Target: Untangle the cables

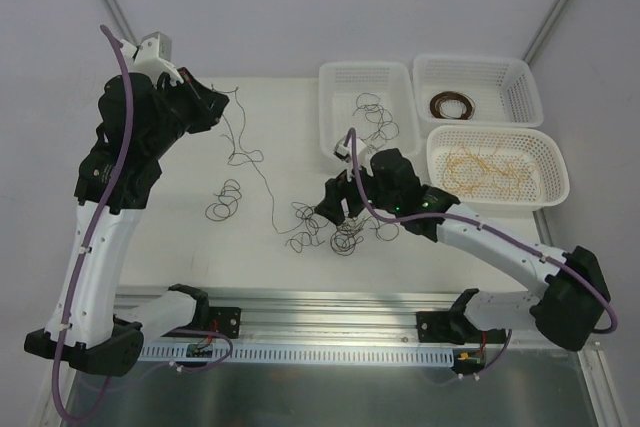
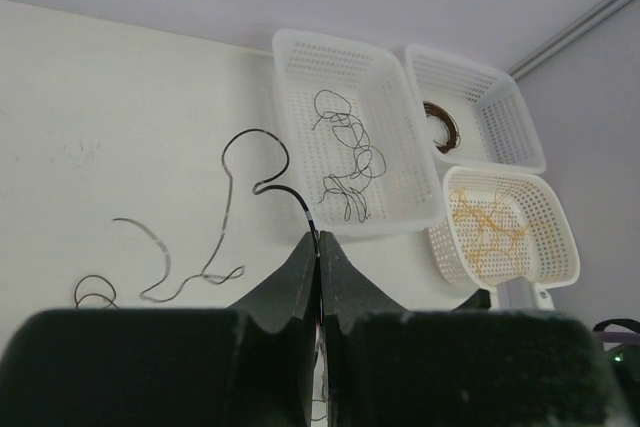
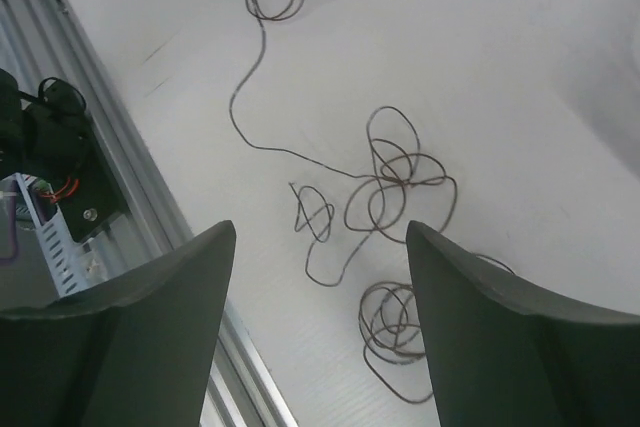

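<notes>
Nearest us, along the bottom of the top view, runs the rail that carries both arm bases. Just above it, at the centre of the frame, the unsorted cables lie knotted on the table, with a smaller loose coil to their left.

The right gripper hangs over that knot. In its wrist view we see the fingers spread wide with nothing in them, and the knot on the table between them.

Higher up, at the upper left, the left gripper is pinched tight on one black strand. The strand loops away from the fingertips and trails down to the table.

Farthest off, at the upper right, stand three baskets:
- The left basket holds a few black wires.
- The far right basket holds a dark brown ring.
- The basket below it holds yellow-tan wires.

We judge the sorting well under way, since each colour already has wires in its own basket. The central knot, the loose coil and the held strand remain. We cannot count how many wires the knot holds.
</notes>
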### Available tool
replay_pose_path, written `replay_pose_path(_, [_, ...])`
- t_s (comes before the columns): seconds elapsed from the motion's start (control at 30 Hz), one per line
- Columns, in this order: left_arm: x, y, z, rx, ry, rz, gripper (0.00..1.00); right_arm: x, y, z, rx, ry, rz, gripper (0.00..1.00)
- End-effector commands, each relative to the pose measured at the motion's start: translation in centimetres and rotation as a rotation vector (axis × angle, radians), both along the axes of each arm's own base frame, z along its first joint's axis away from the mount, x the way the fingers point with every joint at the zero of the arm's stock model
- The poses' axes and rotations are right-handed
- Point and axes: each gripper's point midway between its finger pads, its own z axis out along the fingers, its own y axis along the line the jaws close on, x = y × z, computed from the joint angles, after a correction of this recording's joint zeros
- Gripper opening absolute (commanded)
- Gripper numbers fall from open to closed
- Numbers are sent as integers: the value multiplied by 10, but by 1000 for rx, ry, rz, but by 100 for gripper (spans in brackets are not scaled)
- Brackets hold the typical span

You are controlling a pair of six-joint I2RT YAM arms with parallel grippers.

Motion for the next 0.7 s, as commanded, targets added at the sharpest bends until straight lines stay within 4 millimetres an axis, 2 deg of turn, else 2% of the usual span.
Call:
replay_pose_path(0.0, [-5,-8,9,-82,-18,-33,0,-4,48,23,133,-30,136,73])
replay_pose_path(0.17, [-6,-11,7,-122,2,-35,0,-7,101,11,245,48,207,74])
replay_pose_path(0.2, [-6,-11,7,-123,4,-36,0,-8,113,-3,242,70,229,74])
replay_pose_path(0.27, [-4,-12,5,-129,12,-31,0,-15,131,-5,251,81,262,74])
replay_pose_path(0.3, [-3,-12,2,-129,18,-31,0,-15,140,-17,249,97,271,74])
replay_pose_path(0.4, [0,-15,-4,-137,41,-35,0,-22,156,-26,261,127,294,74])
replay_pose_path(0.43, [0,-15,-4,-144,44,-36,0,-25,162,-39,243,148,300,73])
replay_pose_path(0.5, [3,-17,-8,-147,53,-36,0,-25,169,-45,237,155,303,71])
replay_pose_path(0.53, [4,-17,-8,-148,55,-34,0,-27,171,-56,221,173,303,68])
replay_pose_path(0.6, [7,-16,-12,-144,60,-26,0,-28,172,-60,223,185,305,60])
replay_pose_path(0.63, [9,-15,-14,-139,64,-22,0,-30,172,-61,221,189,306,47])
replay_pose_path(0.67, [12,-15,-20,-134,77,-18,0,-31,171,-55,230,181,310,41])
